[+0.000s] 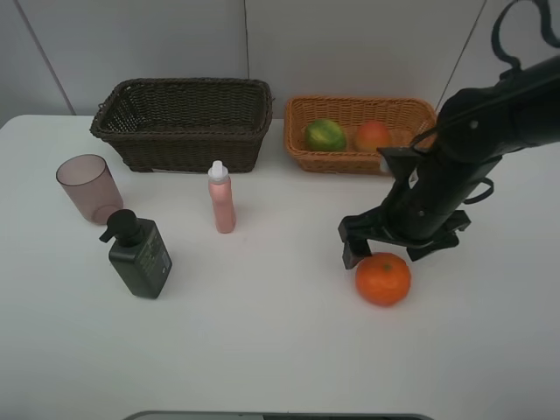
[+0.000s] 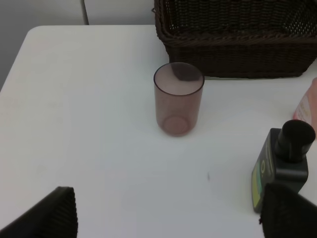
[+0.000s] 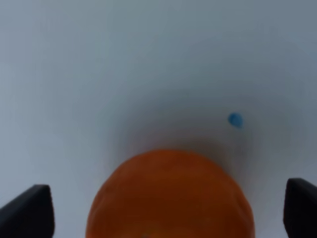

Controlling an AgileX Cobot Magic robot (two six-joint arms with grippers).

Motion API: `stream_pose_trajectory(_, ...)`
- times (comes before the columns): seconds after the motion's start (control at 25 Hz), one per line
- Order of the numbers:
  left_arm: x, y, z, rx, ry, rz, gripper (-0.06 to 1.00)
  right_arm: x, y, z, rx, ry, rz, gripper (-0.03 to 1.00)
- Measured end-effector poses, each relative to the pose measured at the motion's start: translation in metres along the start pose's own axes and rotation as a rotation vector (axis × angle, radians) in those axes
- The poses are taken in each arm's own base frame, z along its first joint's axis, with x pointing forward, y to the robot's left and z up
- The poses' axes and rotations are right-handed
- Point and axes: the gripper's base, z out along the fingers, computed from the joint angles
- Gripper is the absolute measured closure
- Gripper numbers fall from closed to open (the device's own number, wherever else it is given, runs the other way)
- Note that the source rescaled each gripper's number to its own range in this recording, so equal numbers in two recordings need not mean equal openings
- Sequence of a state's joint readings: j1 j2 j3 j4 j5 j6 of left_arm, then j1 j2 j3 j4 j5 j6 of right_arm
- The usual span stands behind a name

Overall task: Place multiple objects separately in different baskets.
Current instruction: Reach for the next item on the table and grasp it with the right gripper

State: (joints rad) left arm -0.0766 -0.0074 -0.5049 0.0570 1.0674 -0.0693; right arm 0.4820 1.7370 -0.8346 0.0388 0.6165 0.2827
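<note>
Smooth white counter (image 1: 262, 350) with a rounded far-left corner, evenly and softly lit with only faint shadows, backed by pale grey wall panels (image 1: 359, 44) divided by thin dark seams, marked by one tiny blue speck (image 3: 235, 119), and edged nearest the camera by a dark strip (image 1: 280, 416).

two baskets (image 1: 184, 85) (image 1: 341, 161), three fruits (image 1: 325, 134) (image 1: 373, 136) (image 1: 382, 278), two bottles (image 1: 222, 199) (image 1: 140, 255), cup (image 1: 89, 188)

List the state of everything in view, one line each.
orange: on table, not gripped.
right tool: open, just above the orange.
left tool: open, empty.
green round fruit: in light basket.
peach: in light basket.
dark basket: nothing seen inside.
translucent pink cup: upright, empty.
dark green pump bottle: upright on table.
pink bottle: upright, capped.
</note>
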Motion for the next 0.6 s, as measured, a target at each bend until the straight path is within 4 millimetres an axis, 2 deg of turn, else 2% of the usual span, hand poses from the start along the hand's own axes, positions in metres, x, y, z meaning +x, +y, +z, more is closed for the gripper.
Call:
stream_pose_trajectory(0.28, 0.0, 0.0, 0.0, 0.0, 0.0, 0.0, -0.01, 0.001, -0.001, 0.006, 0.008, 0.022, 0.0, -0.03)
stream_pose_trajectory(0.6, 0.0, 0.0, 0.0, 0.0, 0.0, 0.0, -0.01, 0.012, -0.004, 0.015, 0.018, 0.05, -0.001, -0.03)
